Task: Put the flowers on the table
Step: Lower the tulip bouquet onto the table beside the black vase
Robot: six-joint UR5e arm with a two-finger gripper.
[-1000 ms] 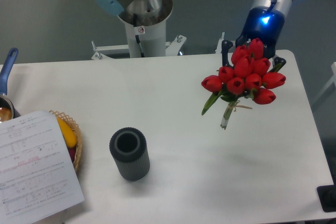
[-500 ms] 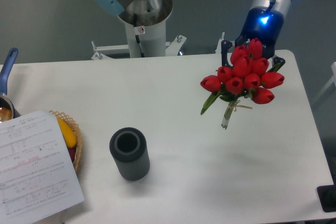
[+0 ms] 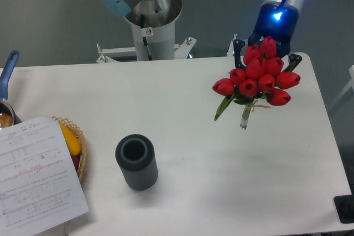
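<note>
The flowers [image 3: 257, 78], a bunch of red tulips with green leaves and tied stems, hang over the right back part of the white table [image 3: 182, 98]. Their stem ends point down and toward the front. My gripper [image 3: 265, 58] comes in from above and behind, under a blue-lit wrist. One dark finger shows on each side of the blooms, and the gripper is shut on the bunch. The blooms hide the finger pads.
A dark grey ribbed vase [image 3: 136, 161] stands upright at the front centre-left. At the left edge are a wicker basket [image 3: 81, 150] with fruit, a printed paper sheet [image 3: 36, 175] over it, and a blue-handled pan [image 3: 8, 70]. The robot base [image 3: 149, 26] stands behind the table.
The gripper has hardly moved, and the bunch has swung a little. The stem ends now sit higher and further right. Nothing else moved.
</note>
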